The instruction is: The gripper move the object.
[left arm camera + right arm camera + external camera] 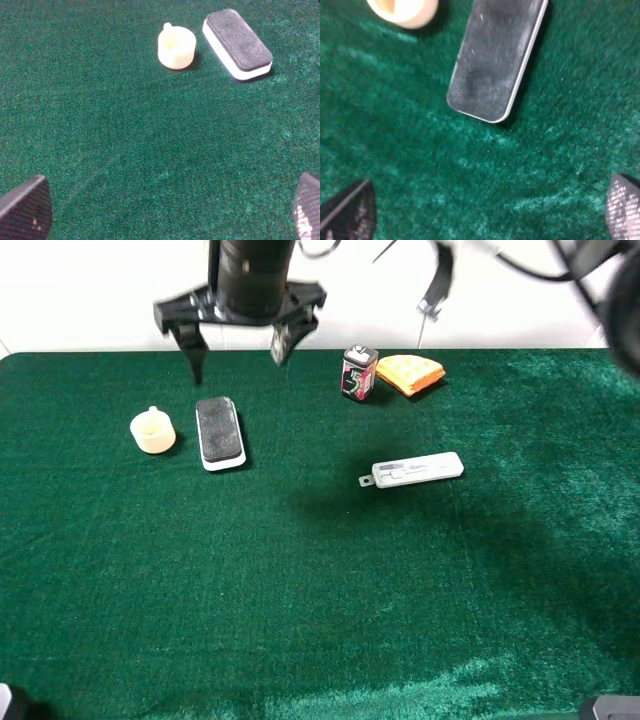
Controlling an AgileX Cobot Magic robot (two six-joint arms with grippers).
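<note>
The object (219,432) is an oblong block with a black felt top and a white base. It lies flat on the green cloth at the left. It also shows in the left wrist view (239,42) and, close up, in the right wrist view (495,55). My right gripper (237,345) reaches across and hovers above the cloth just behind the object, open and empty, with its fingertips (347,212) wide apart. My left gripper (165,215) is open and empty, well away from the object. I cannot see it in the exterior view.
A small cream cup (153,430) stands just left of the object, close to it (176,46). A slim white remote-like stick (415,470) lies mid-table. A small can (359,372) and an orange wedge (410,373) sit at the back.
</note>
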